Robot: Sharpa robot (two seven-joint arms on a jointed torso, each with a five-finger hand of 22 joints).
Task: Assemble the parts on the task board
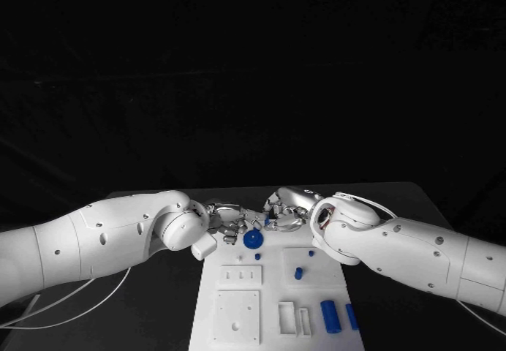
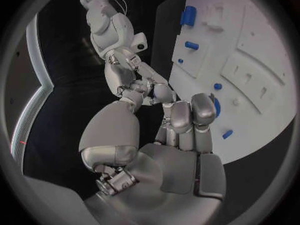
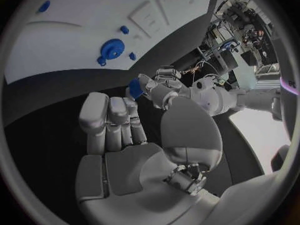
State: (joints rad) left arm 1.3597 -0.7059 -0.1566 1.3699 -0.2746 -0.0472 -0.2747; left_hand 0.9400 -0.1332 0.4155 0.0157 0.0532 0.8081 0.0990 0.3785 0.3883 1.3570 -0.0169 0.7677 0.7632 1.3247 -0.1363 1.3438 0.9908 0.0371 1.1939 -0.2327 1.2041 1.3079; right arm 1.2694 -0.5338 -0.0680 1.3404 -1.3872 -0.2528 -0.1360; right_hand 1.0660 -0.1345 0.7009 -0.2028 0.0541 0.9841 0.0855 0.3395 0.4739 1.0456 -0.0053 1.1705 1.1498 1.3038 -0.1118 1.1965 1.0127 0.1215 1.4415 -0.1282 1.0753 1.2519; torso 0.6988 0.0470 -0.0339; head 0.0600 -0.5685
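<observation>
Leftmost, the left arm (image 1: pixel 95 238) reaches in from the side, its left hand (image 1: pixel 224 219) held above the far end of the board (image 1: pixel 238 314). From its own wrist camera the fingers (image 2: pixel 187 116) are curled in side by side with the thumb apart; whether they press on anything I cannot tell. Just beyond them sits a blue disc (image 1: pixel 253 238), round with a raised hub, lying on the far part of the board, with a few small blue parts close beside it. Meeting the left hand fingertip to fingertip is the right hand (image 1: pixel 287 210), over the board's far edge. A small blue part (image 3: pixel 135 89) shows between the two hands' fingertips, touching the right hand's fingers; which hand actually holds it is unclear. The right hand's own fingers (image 3: pixel 111 116) stand together and bent, the thumb set apart.

Further toward the robot, two blue pegs (image 1: pixel 298 273) stand in the board's middle, white recessed blocks (image 1: pixel 240 276) lie on its left side, and two blue cylinders (image 1: pixel 331 316) lie at its near right. The right arm (image 1: pixel 422 256) comes in from the right edge.
</observation>
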